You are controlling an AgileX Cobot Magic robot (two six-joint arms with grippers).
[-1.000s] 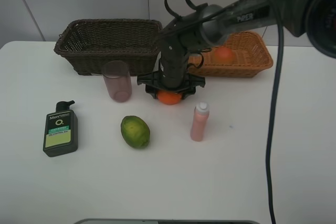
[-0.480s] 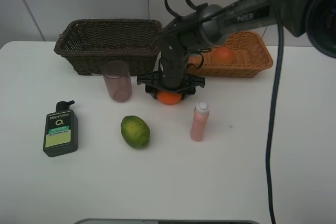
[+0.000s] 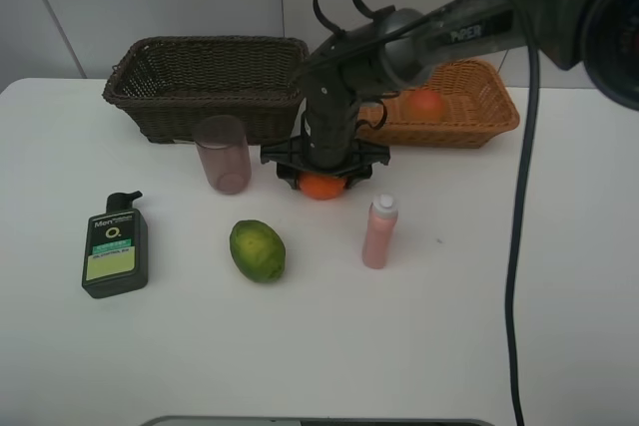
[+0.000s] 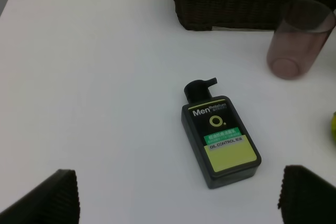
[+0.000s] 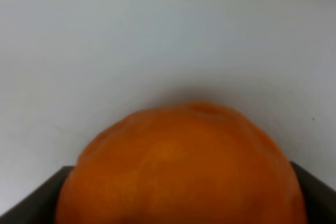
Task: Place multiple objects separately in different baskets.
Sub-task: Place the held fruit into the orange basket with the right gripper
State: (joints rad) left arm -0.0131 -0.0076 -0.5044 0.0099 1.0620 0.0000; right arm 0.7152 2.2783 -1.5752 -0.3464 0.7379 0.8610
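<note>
1. high view: the right end effector (image 3: 321, 179) is clamped on the orange (image 3: 321, 188), at 6 o'clock of the gap between the dark basket (image 3: 200, 77) and the tan basket (image 3: 469, 119); a peach (image 3: 426, 102) lies in the tan one.
2. left wrist: the left end effector (image 4: 181, 200) gapes wide and empty, with the pump bottle (image 4: 220, 142) ahead of it.
3. right wrist: the orange (image 5: 178, 166) sits gripped between both jaws.
</note>
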